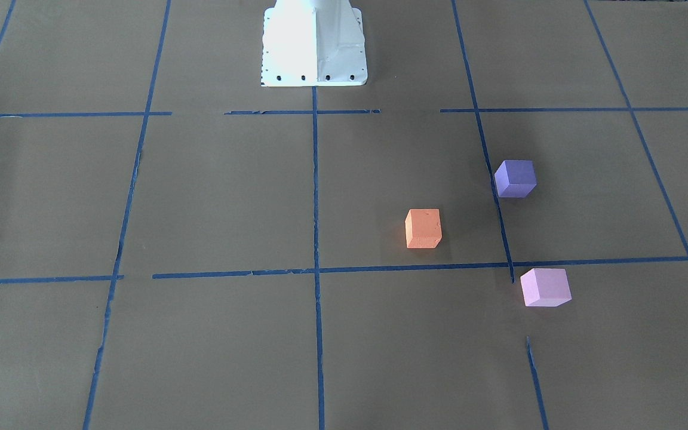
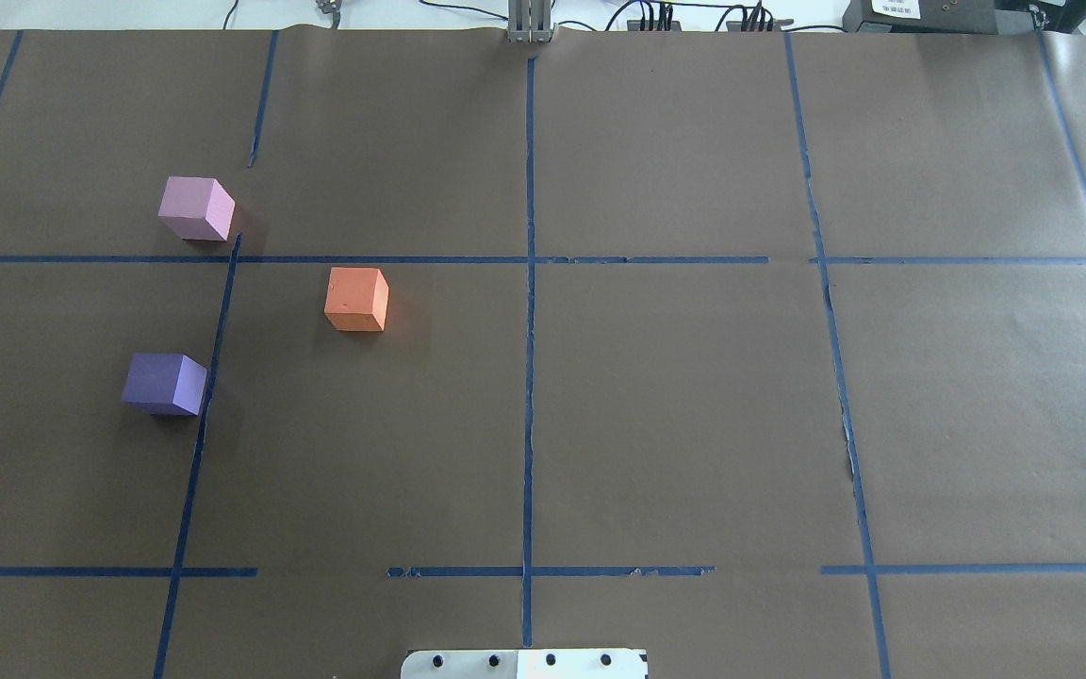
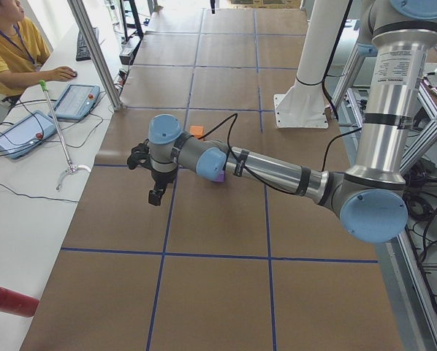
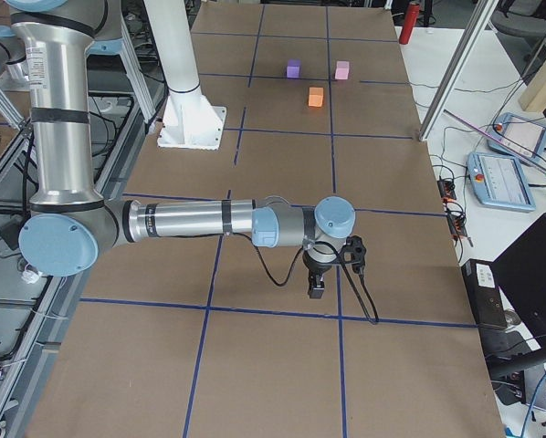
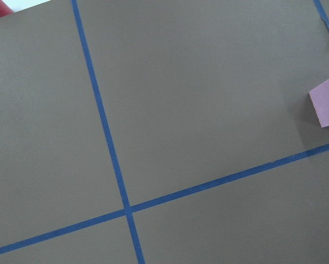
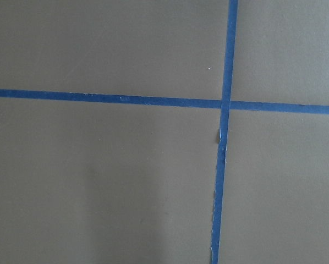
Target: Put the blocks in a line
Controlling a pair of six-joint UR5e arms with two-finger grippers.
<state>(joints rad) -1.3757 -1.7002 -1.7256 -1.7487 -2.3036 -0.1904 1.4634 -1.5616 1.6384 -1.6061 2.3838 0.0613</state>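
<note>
Three cubes lie apart on the brown paper on my left side. The orange block [image 2: 355, 299] lies nearest the table's middle. The dark purple block [image 2: 164, 384] lies closer to my base and further left. The pale pink block [image 2: 195, 208] lies farthest from me and also shows at the right edge of the left wrist view [image 5: 327, 102]. My left gripper [image 3: 154, 196] hangs above the paper, left of the blocks and apart from them. My right gripper [image 4: 315, 290] hangs over the far right part of the table. Both grippers are open.
Blue tape lines [image 2: 529, 311] divide the paper into a grid. The white robot base [image 1: 314, 45] stands at the table's robot side. An operator [image 3: 10, 44], teach pendants [image 3: 76, 101] and a red bottle [image 3: 10, 301] are on the white side desk.
</note>
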